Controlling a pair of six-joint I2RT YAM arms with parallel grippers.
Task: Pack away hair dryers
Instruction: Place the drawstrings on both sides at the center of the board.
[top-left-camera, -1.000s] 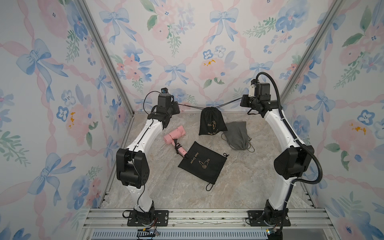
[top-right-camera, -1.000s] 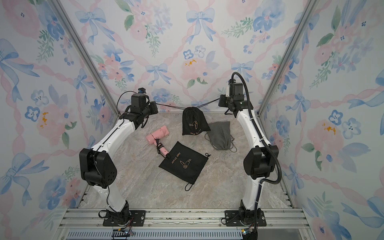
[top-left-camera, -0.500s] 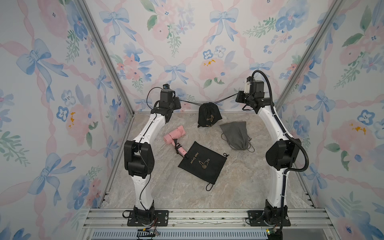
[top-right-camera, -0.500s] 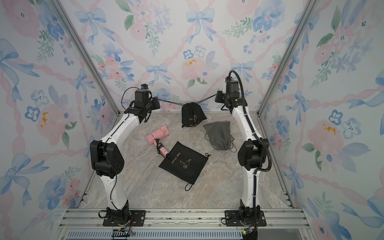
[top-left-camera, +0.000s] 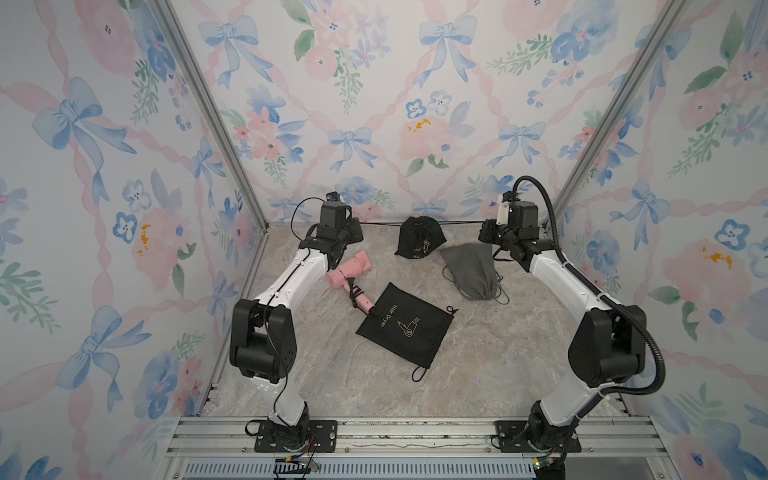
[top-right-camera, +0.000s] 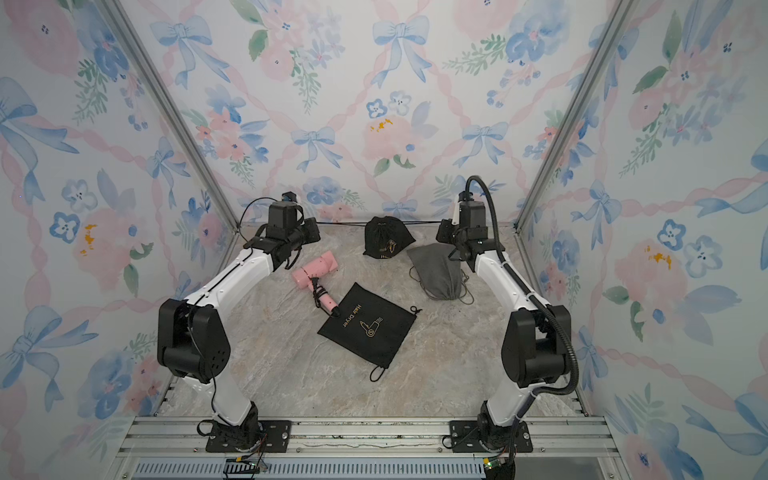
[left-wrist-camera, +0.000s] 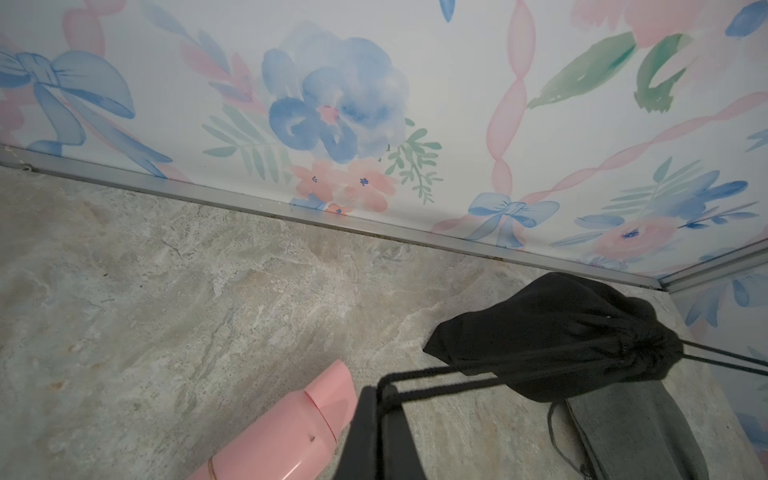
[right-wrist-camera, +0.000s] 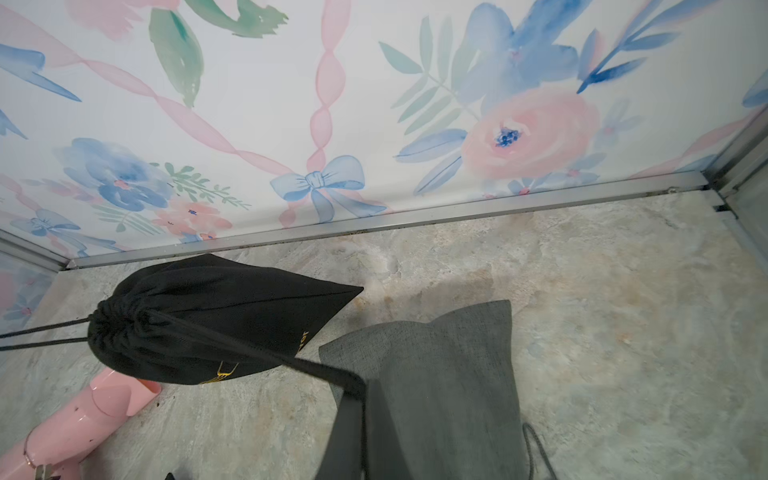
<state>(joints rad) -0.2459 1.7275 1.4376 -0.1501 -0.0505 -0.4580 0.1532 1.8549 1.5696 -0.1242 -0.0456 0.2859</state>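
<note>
Nearest us, mid-bench (top-left-camera: 332, 382), lies a flat black pouch (top-left-camera: 405, 328) printed "Hair Dryer". At its 10 o'clock we see the pink hair dryer (top-left-camera: 349, 268) on its side, outside any pouch, with its handle end touching the pouch's corner. At 1 o'clock lies a limp grey pouch (top-left-camera: 471, 270). Farthest, at 12 o'clock by the back wall, we find a bulging black drawstring pouch (top-left-camera: 417, 241), cinched tight. At its 9 o'clock the left hand (left-wrist-camera: 380, 390) is clamped on the left cord (top-left-camera: 380, 224). At 3 o'clock the right hand (right-wrist-camera: 353, 390) pinches the right cord (top-left-camera: 461, 224). Both cords run taut.
</note>
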